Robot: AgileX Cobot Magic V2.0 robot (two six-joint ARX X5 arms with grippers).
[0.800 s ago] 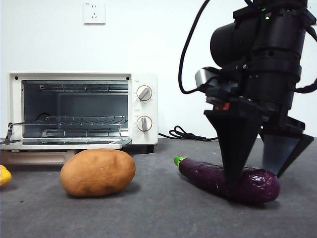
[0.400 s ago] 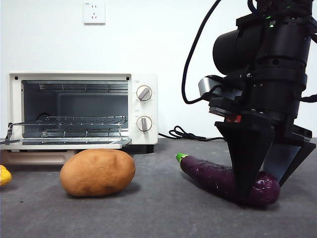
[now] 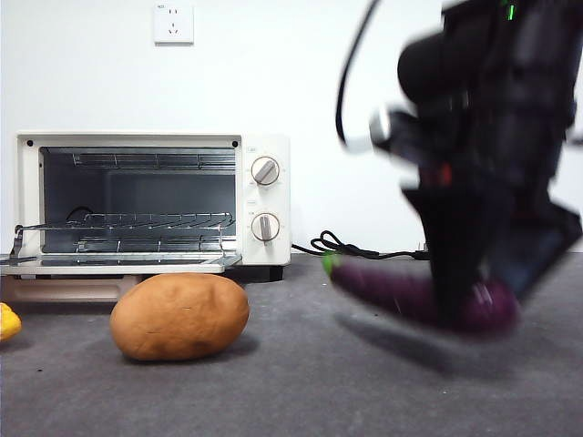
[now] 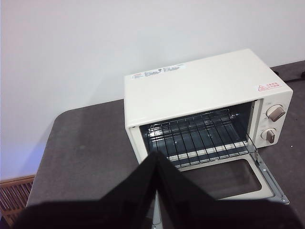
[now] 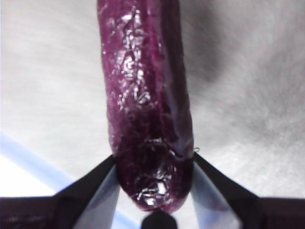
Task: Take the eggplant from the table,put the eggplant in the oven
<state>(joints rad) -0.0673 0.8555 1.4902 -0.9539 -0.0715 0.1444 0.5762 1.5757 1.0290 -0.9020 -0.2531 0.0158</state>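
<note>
The glossy dark-purple eggplant hangs just above the table at the right, blurred by motion, its green stem end pointing left. My right gripper is shut on its thick end; in the right wrist view both jaws press the eggplant from either side, gripper. The cream-white oven stands at the back left with its door down and wire rack showing, also seen as the oven from above. My left gripper hovers high, well back from the oven, jaws shut with nothing between them.
A rounded brown potato lies in front of the oven's right end. A yellow object peeks in at the left edge. A black cable runs along the back of the table beside the oven.
The right gripper, which had closed on the eggplant's thick end on the table, has lifted it; the eggplant now hangs clear of the surface and is blurred by motion.
</note>
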